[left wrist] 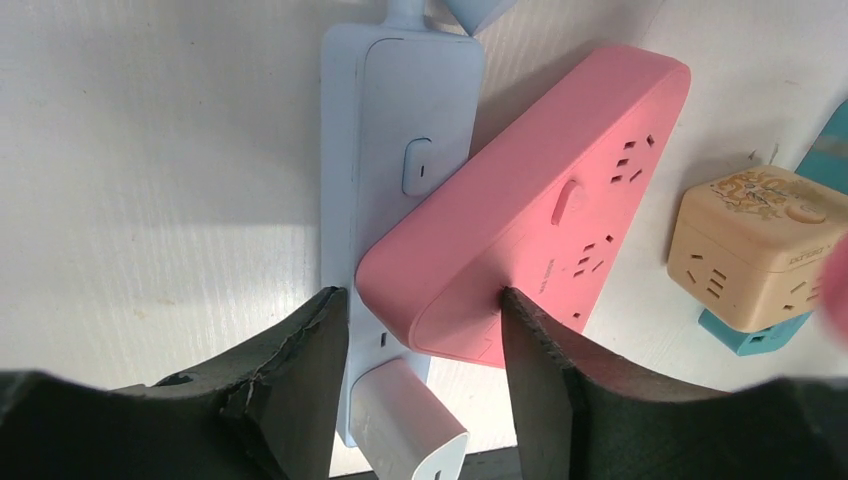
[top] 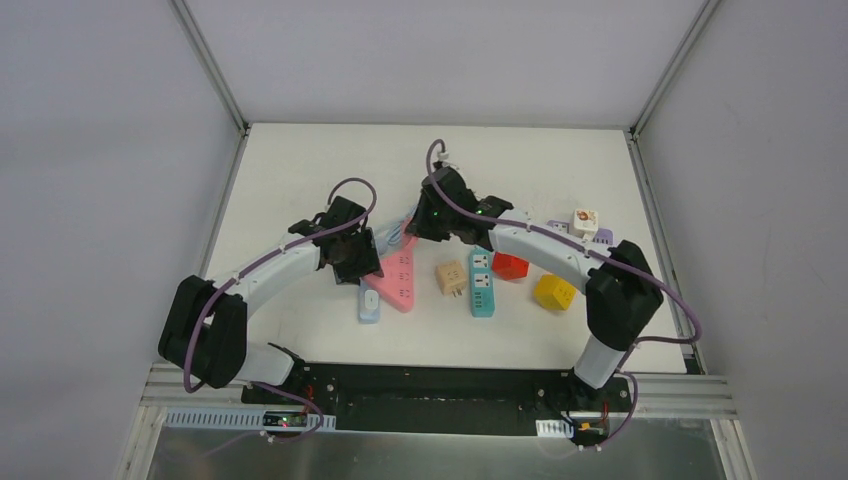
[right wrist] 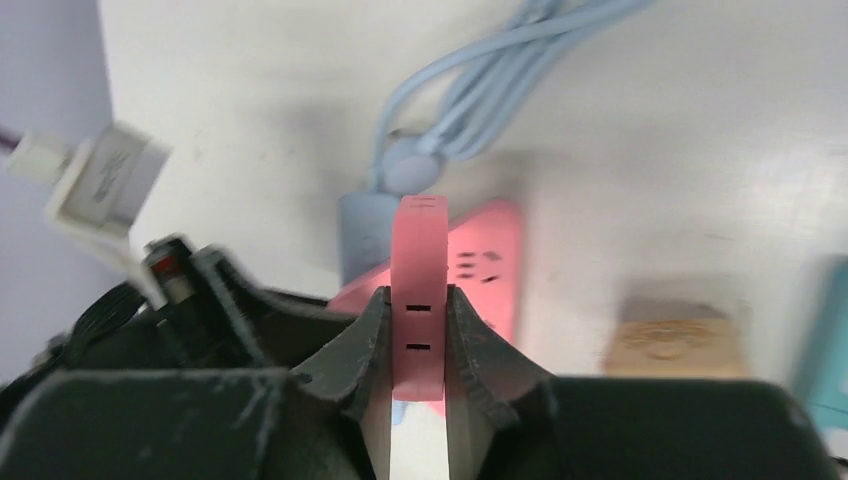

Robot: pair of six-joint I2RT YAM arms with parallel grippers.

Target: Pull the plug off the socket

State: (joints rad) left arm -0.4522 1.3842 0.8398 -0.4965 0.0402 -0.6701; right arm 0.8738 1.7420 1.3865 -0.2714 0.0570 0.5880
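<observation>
A pink power strip point(left wrist: 530, 230) lies at an angle over a pale blue strip point(left wrist: 400, 130); both also show in the top view, pink point(top: 397, 281) and blue point(top: 369, 303). My left gripper point(left wrist: 425, 295) is open. Its left finger stands at the blue strip's edge and its right finger touches the pink strip's near end. A white charger point(left wrist: 410, 425) sits plugged into the blue strip between the fingers. My right gripper point(right wrist: 418, 300) is shut on a flat pink plug point(right wrist: 420, 250) with two slots, held above the pink strip's far end point(right wrist: 485, 265).
A bundled pale blue cable point(right wrist: 480, 90) lies behind the strips. To the right are a beige cube adapter point(top: 451, 277), a teal strip point(top: 482, 283), a red adapter point(top: 510, 266), a yellow adapter point(top: 554, 292) and a white cube point(top: 585, 222).
</observation>
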